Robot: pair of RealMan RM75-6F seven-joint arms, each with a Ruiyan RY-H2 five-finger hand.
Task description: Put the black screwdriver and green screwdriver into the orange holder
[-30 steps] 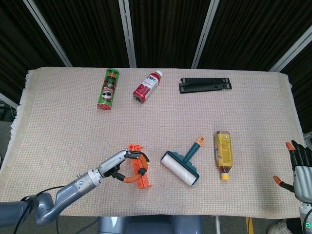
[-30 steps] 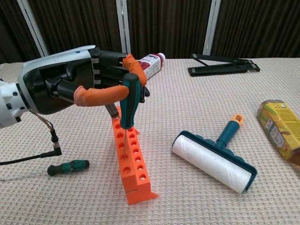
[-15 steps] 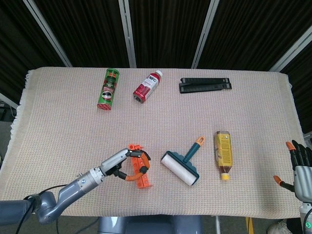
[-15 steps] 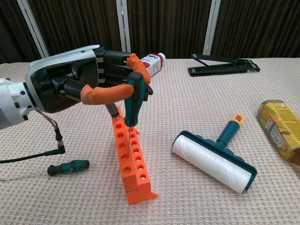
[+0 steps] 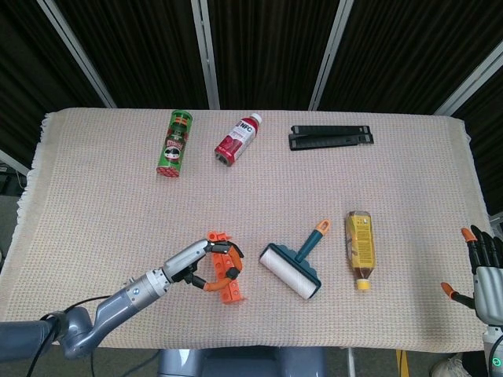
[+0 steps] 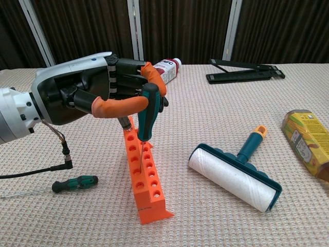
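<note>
The left hand (image 6: 97, 92) grips a screwdriver (image 6: 146, 116) with a dark green-and-black handle, holding it nearly upright over the orange holder (image 6: 145, 180). Its thin shaft points down at the row of holes on the holder's sloped face, the tip at or just inside one of the lower holes; which one cannot be told. In the head view the same hand (image 5: 189, 263) is above the holder (image 5: 226, 279).

A second screwdriver (image 6: 72, 183), green and black in the handle, lies flat on the cloth-covered counter (image 6: 216, 108) to the left of the holder, apart from it.

The right hand (image 5: 486, 271) is held up at the counter's right edge, well away from the holder, fingers spread and holding nothing.

Right of the holder lies a lint roller (image 6: 236, 172), and beyond that a yellow bottle (image 6: 306, 139). Far behind the holder are a green can (image 5: 174, 143), a red-and-white bottle (image 6: 165, 69) and a flat black stand (image 6: 244, 72).
</note>
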